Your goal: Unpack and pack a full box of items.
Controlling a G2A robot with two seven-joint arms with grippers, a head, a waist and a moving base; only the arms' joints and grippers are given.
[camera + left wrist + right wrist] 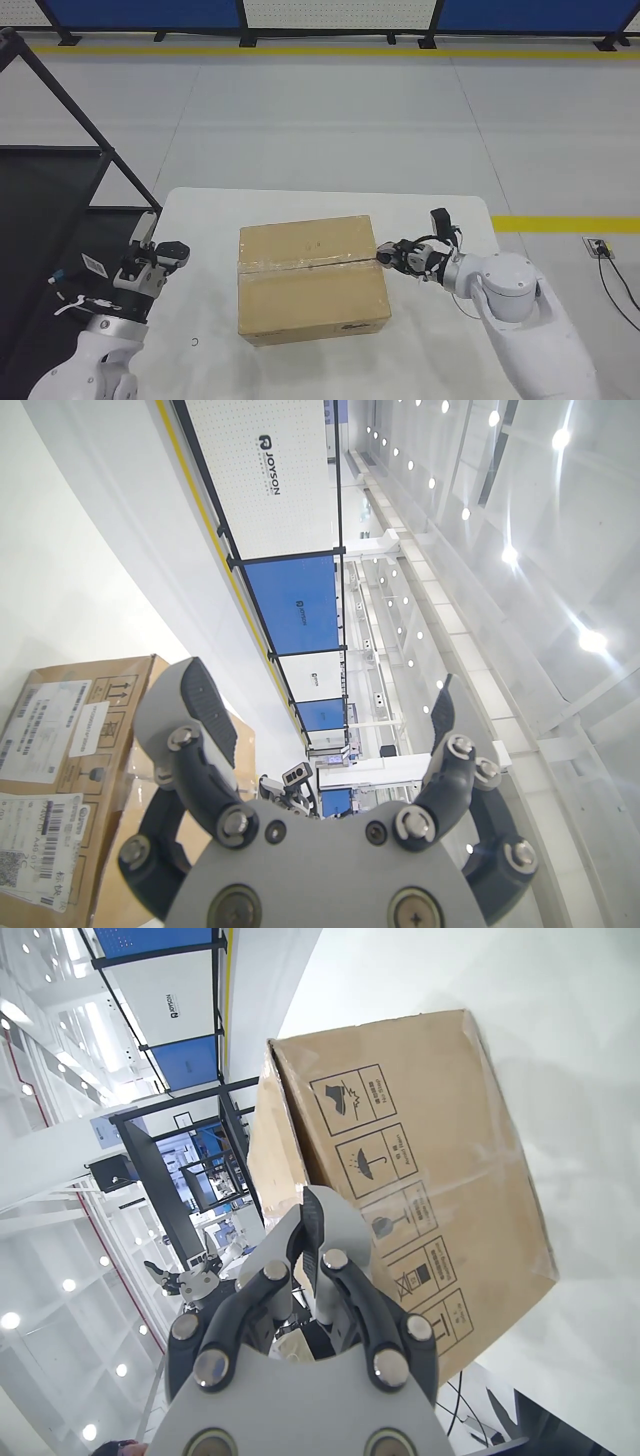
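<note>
The closed right hand [384,257] lay at the right edge of the box [310,280], nearer than the open left hand [178,254].

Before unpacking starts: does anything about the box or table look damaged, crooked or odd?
Nothing serious stands out. The brown cardboard box rests flat on the white table, flaps shut, seam taped. It sits turned slightly against the table's edges, and its clear tape looks wrinkled.

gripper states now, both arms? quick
Left gripper: open, empty, off to one side of the box.
Right gripper: shut, tips at the end of the box's top seam; nothing seen held.
</note>
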